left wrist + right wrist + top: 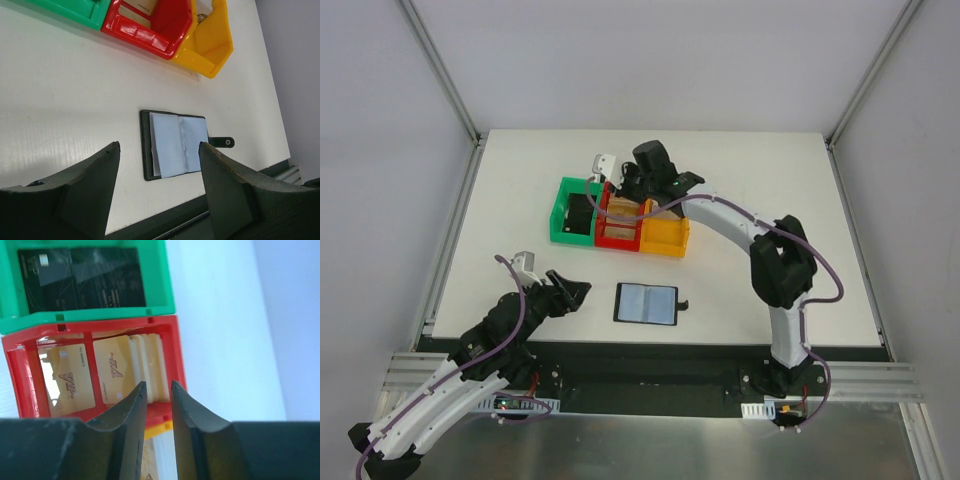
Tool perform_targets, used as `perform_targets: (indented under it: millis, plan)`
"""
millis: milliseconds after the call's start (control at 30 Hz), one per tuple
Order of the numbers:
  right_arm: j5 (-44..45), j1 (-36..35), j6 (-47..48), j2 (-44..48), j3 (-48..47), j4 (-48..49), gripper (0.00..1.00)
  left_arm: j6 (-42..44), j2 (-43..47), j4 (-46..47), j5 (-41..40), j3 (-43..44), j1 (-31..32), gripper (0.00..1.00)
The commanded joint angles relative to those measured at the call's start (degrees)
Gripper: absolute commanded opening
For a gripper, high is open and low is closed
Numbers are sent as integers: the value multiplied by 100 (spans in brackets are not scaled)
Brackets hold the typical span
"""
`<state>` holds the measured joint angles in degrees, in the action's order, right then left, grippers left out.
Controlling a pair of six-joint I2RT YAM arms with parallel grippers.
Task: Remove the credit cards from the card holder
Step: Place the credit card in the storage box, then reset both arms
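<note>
"Hovering over the red plastic bin [110, 326] like that, is the right claw [158, 386] gripping anything?" asks Mira.

"Hardly, I think," says Tom. "Its two fingers stand nearly together with a slim gap. I see nothing in that gap, though a card turned edge-on would be hard to spot from the wrist view. Several thin tan-gold credit cards [75, 377] lie in the bin beneath it."

"And the small flat black folding card holder [647, 303]?"

"Lying open on the white desk [60, 100], well apart from that bin and near the front edge, grey-blue panels up. The left claw [572, 290] waits just beside it, fingers spread wide, empty. No tan card shows on the panels. Whether any sits tucked underneath, I cannot tell."

"So what makes this step go well?"

"My reading is that the right claw is finishing a drop. It should rise straight up until clear of the red walls before swinging back, so it neither catches the rim nor drags a card out. If the holder has another card, the left claw should press one half flat to the desk. The right claw then pinches only the card's exposed edge and slides it out along the pocket, not upward. Otherwise the light holder will likely lift or fold with it."
</note>
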<state>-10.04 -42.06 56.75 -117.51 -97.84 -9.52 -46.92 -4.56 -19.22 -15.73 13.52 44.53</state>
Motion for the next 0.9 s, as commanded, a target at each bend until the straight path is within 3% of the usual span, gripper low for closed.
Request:
perform_targets:
  millis: [0, 200, 400, 567, 633, 767, 867]
  plan:
    - [186, 14, -225, 1071, 387, 432, 29, 165, -98, 41, -132, 125, -41, 64]
    - [397, -117, -691, 2082, 1477, 785, 32, 183, -116, 33, -246, 169, -32, 66]
    - [916, -311, -1893, 3521, 3232, 1267, 42, 60, -361, -55, -466, 344, -33, 79]
    - [1399, -320, -3116, 5200, 5131, 1742, 62, -142, -1212, -292, -686, 774, -33, 87]
    - [1539, -311, -3380, 5894, 5712, 1743, 96, -308, -1573, -363, -843, 915, -41, 89]
    - [2075, -302, -4267, 7275, 6619, 1638, 96, -941, -2232, -582, -1230, 1135, -32, 91]
    - [2637, -302, -4935, 8084, 7015, 1471, 96, -1644, -2663, -889, -1433, 1311, -32, 99]
